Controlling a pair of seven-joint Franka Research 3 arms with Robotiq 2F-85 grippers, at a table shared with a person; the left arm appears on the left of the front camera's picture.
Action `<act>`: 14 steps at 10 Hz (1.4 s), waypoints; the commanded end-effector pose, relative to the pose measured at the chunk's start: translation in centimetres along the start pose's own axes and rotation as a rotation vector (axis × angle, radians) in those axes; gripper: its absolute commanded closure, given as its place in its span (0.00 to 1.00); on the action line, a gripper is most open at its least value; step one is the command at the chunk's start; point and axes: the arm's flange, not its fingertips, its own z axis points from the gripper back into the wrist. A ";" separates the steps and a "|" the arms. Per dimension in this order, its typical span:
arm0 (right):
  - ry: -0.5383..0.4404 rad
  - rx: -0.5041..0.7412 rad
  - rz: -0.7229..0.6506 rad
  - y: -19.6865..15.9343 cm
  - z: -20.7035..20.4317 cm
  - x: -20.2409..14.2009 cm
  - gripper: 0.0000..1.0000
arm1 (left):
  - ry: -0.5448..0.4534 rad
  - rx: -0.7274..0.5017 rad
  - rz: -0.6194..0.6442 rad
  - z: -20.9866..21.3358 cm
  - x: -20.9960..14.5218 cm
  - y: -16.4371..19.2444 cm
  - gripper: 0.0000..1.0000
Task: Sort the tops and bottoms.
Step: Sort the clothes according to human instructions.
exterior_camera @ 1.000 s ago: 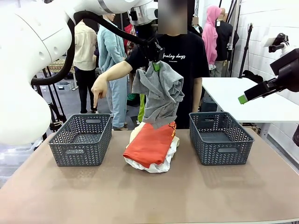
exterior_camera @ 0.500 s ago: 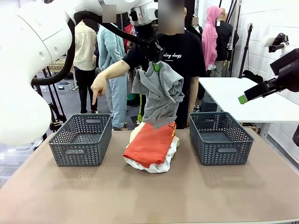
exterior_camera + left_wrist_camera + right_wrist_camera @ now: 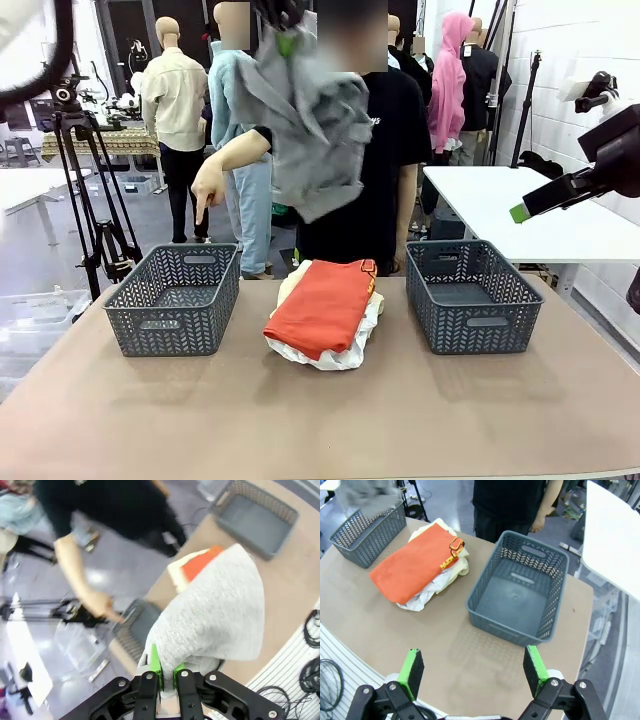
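Grey garment aloft, three garments stacked on the table

The right gripper (image 3: 472, 662) hangs up and right of the orange-red garment (image 3: 322, 310), jaws spread, empty; that garment tops the white garment (image 3: 350, 352) and pale yellow garment (image 3: 462, 565) on the table (image 3: 320, 420); left basket (image 3: 175, 300) and right basket (image 3: 470, 297) flank it; high above it the left gripper (image 3: 164, 672) pinches the grey garment (image 3: 305, 130); beyond, a person's hand (image 3: 207, 190) points downward.

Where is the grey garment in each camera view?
Front view: grey garment hangs at top centre.
Left wrist view: grey garment at the middle, pinched by the left end effector.
Right wrist view: grey garment, blurred, in the top-left corner.
Shared landmark: orange-red garment.
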 end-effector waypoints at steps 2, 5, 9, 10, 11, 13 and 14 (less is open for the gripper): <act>0.008 0.003 -0.011 0.1 -0.1 0.0 0.00 | 0.130 0.191 0.283 0.4 -3.4 3.9 1.00; 0.008 0.003 -0.011 0.1 -0.1 0.0 0.00 | 0.139 0.262 0.531 -3.7 -11.3 8.6 1.00; 0.008 0.003 -0.011 0.1 -0.1 0.0 0.00 | 0.190 0.280 0.561 -2.0 -7.3 13.9 1.00; 0.008 0.003 -0.011 0.1 -0.1 0.0 0.00 | 0.190 0.280 0.561 -2.0 -7.3 13.9 1.00; 0.008 0.003 -0.011 0.1 -0.1 0.0 0.00 | 0.190 0.280 0.561 -2.0 -7.3 13.9 1.00; 0.008 0.003 -0.011 0.1 -0.1 0.0 0.00 | 0.182 0.262 0.558 -2.7 -7.0 14.0 1.00; 0.008 0.003 -0.011 0.1 -0.1 0.0 0.00 | 0.197 0.182 0.632 -5.2 -8.5 15.4 1.00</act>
